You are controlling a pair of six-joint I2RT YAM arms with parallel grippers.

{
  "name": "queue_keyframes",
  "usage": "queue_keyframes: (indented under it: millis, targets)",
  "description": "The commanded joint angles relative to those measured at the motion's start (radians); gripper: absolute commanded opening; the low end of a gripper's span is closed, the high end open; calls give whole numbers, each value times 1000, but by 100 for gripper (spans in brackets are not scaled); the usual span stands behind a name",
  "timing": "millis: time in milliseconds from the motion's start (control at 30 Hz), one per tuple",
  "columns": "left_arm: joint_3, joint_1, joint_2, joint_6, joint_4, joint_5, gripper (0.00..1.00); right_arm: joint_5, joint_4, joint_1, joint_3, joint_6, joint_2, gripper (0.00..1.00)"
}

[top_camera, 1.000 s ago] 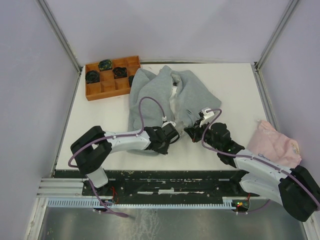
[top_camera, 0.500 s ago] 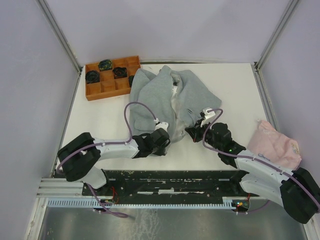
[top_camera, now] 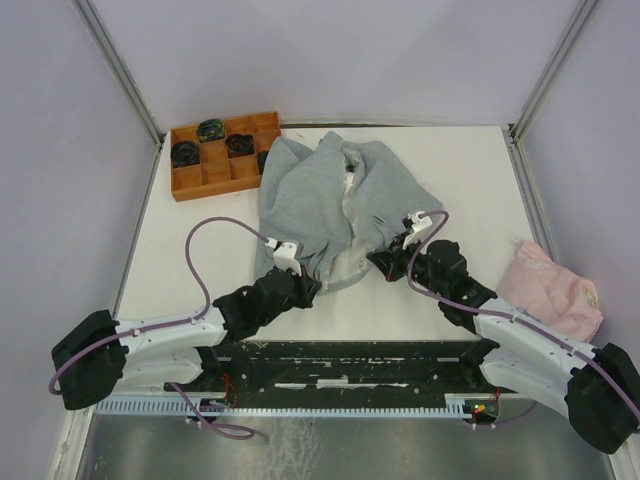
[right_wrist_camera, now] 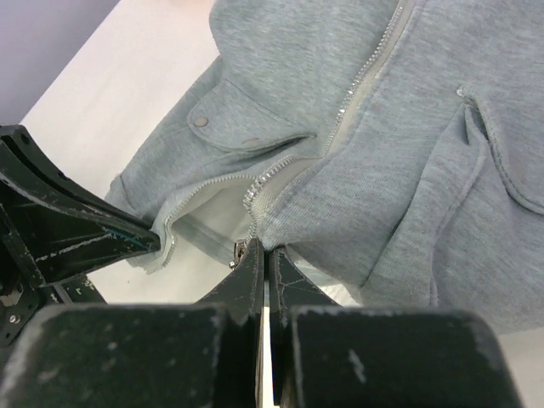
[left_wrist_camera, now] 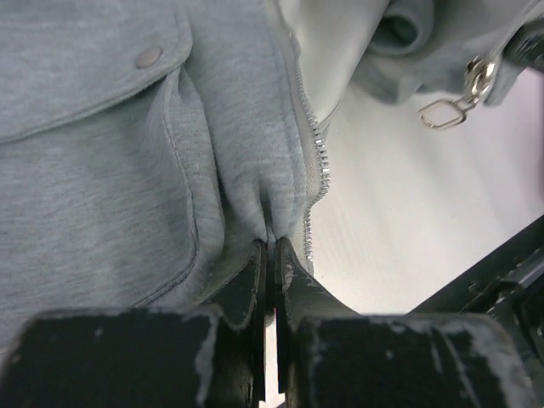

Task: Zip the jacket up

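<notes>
White table (top_camera: pixel 200 250): left gripper (left_wrist_camera: pixel 272 251), right gripper (right_wrist_camera: pixel 265 255) clamp jacket (top_camera: pixel 310 190) (zipper pull (left_wrist_camera: pixel 444 110): left wrist view).

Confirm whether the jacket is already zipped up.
No, the jacket lies open: its zipper edges are apart, with white lining showing between them.

- The light grey fleece hooded jacket (left_wrist_camera: pixel 110 170) runs off-frame above the left claw (left_wrist_camera: pixel 272 246); its pinched fold vanishes between the fingers.
- A small metal zipper piece (right_wrist_camera: pixel 239 252) at the right claw (right_wrist_camera: pixel 267 253) tip is half hidden.
- The dark items (top_camera: pixel 186 153) in the orange tray (top_camera: pixel 218 188), beyond both claws, are unidentifiable.
</notes>
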Motion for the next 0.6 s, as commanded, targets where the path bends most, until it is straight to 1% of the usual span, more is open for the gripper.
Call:
queue_keyframes:
  millis: [0,100,300,467,567]
  targets:
    - [-44,1,-64,-5,268,-82,3,-61,112,0,17,46,-38,0]
    - [-61,3,-64,15,356,-105,3,-83,127,0,26,70,-26,0]
    - [-97,4,-26,37,553,-151,3,-143,212,-2,20,126,24,0]
    - [-150,4,10,67,769,-198,3,-182,256,-1,24,167,62,0]
    - [-148,5,40,80,838,-214,3,-191,288,-2,26,194,83,0]
